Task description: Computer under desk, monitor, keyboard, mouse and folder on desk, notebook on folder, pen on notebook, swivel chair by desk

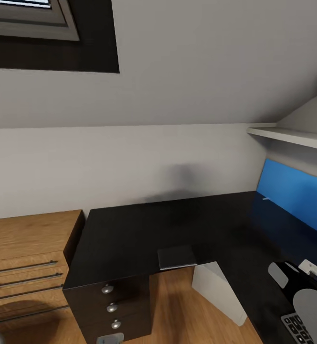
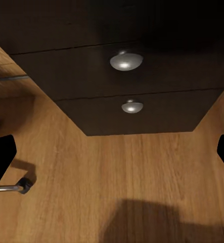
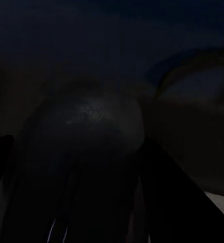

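Straddling the mouse point(image 3: 86, 147), the right claw point(image 3: 76, 167) spreads above the desk point(image 1: 144, 229).

The desk point(image 1: 144, 229) stands against the wall, a wooden chest point(image 1: 25, 258) at its left

Glossy black L-shaped desk point(image 1: 144, 229) sits in the corner under a sloped ceiling, three silver-knobbed drawers point(image 1: 111, 308) at its near end and a blue back panel point(image 1: 294, 193) along the right-hand wing. Light wooden drawer chest point(image 1: 27, 258) stands just beside the desk's left end; a white leg point(image 1: 220, 289) shows under the desk over wood floor. Bottom right on the desk: corner of the keyboard point(image 1: 297, 326), partly hidden by grey robot parts.
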`<state>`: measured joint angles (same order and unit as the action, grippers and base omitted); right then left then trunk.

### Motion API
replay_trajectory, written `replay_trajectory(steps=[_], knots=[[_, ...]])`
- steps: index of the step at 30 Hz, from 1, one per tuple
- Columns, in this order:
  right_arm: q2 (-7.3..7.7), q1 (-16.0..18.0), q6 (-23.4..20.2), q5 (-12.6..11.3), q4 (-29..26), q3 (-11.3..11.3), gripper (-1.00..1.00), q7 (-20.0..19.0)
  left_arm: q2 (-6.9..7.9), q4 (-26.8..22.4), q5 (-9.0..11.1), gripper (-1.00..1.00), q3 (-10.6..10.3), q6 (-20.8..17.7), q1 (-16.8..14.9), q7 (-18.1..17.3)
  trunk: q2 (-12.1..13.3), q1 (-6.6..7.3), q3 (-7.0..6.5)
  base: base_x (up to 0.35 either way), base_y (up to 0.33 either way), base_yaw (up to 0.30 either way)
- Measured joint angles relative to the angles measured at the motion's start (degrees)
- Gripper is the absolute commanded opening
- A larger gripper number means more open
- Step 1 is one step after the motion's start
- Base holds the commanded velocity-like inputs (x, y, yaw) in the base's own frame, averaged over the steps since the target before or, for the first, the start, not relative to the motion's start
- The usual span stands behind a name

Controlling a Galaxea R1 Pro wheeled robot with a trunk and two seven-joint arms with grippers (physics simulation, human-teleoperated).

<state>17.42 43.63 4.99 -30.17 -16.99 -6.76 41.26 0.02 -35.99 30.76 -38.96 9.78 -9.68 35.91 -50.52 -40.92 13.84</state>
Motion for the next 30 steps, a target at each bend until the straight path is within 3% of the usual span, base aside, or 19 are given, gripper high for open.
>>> replay_trajectory(steps=[7,17,21,30], knots=[[0.22,0.0,-2.4,-1.6,-0.2,-0.1,-1.00,-0.1,0.02,-0.3,0.0,1.00,0.0,0.0,0.0,0.1,-2.8,-1.54,1.26,0.000,0.000,0.000],[0.06,0.0,-2.5,-2.7,-0.1,-0.1,-1.00,-0.1,-0.06,-0.2,0.1,1.00,0.0,0.0,0.0,0.2,-6.8,-3.74,3.06,0.000,0.000,0.000],[-0.02,0.0,-2.5,-5.2,-0.1,-0.1,-1.00,-0.2,-0.07,-0.1,0.1,1.00,0.0,0.0,0.0,0.2,-8.4,-4.62,3.78,0.000,0.000,0.000],[-0.12,0.0,-2.4,-7.9,-0.1,-0.3,-1.00,-4.5,-0.07,0.0,0.1,1.00,-0.1,-0.1,0.0,0.2,-12.0,-6.59,5.40,0.000,0.000,0.000]])
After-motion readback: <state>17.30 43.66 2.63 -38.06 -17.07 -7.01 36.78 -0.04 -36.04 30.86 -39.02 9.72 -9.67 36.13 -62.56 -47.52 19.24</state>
